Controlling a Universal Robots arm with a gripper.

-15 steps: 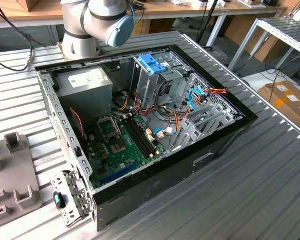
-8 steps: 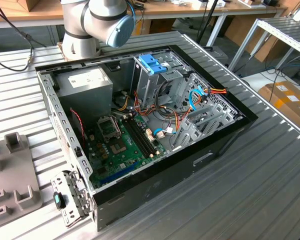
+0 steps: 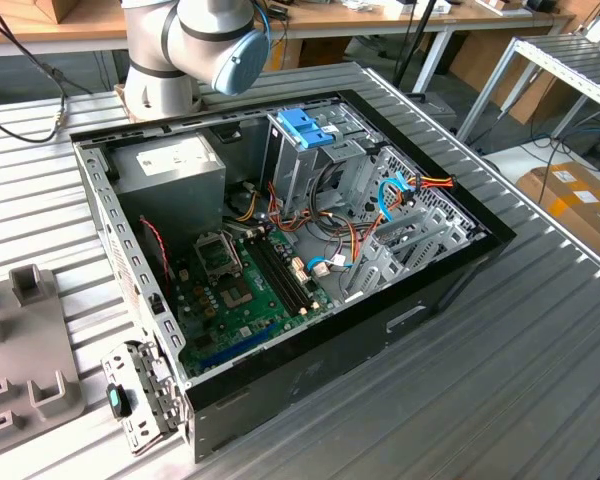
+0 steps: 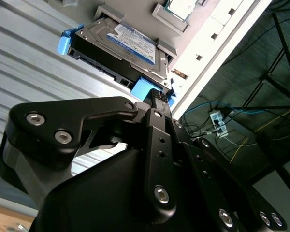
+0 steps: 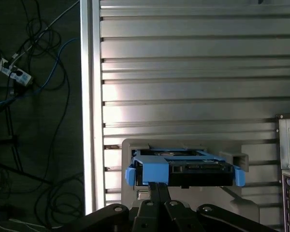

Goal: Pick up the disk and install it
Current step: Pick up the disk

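Observation:
The disk (image 4: 130, 41) is a dark flat drive with a blue-and-white label and light-blue side rails. It rests in a grey holder (image 4: 166, 48) on the ribbed metal table. In the first wrist view the disk (image 5: 183, 166) shows end-on, with the holder (image 5: 237, 159) around it. My gripper (image 5: 158, 185) has its black fingers pressed together with nothing between them. The gripper's (image 4: 157, 94) tips sit right at the near blue rail at one end of the disk. I cannot tell whether they touch it.
An open computer case (image 3: 280, 250) lies on the table with a motherboard, cables and a metal drive cage topped by a blue latch (image 3: 305, 130). The arm's base (image 3: 195, 40) stands behind it. The table edge (image 5: 92, 96) drops to a floor with cables.

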